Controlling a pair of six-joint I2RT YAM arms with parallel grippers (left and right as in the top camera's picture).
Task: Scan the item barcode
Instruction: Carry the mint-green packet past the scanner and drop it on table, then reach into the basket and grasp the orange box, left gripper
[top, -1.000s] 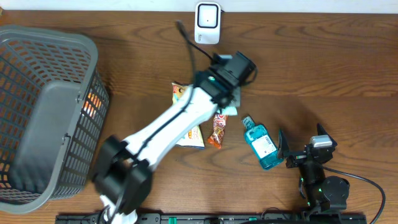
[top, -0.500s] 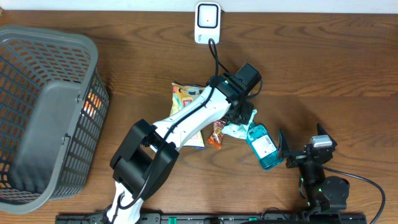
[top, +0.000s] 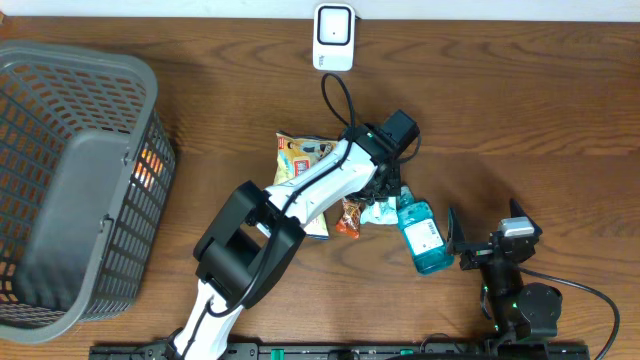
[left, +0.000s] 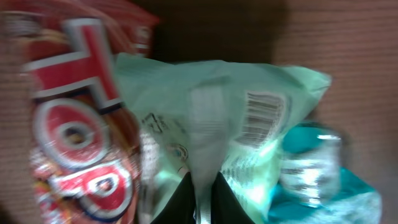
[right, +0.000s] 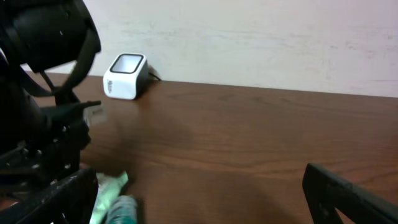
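Note:
A pale green packet (left: 217, 118) with a black barcode (left: 261, 116) is pinched at its middle by my left gripper (left: 205, 202), which is shut on it. In the overhead view the left gripper (top: 388, 192) holds this packet (top: 379, 212) low over the table, between a red snack packet (top: 349, 216) and a blue bottle (top: 421, 236). The white scanner (top: 333, 37) stands at the far edge, well away from the packet. My right gripper (top: 483, 243) rests open at the front right with nothing between its fingers.
A grey basket (top: 70, 180) fills the left side with an orange item inside. A yellow snack bag (top: 298, 156) lies partly under the left arm. The scanner (right: 124, 76) shows at the back of the right wrist view.
The left arm has swung from the table's middle back toward the front, bringing the green packet down beside the blue bottle. The right arm has not moved.

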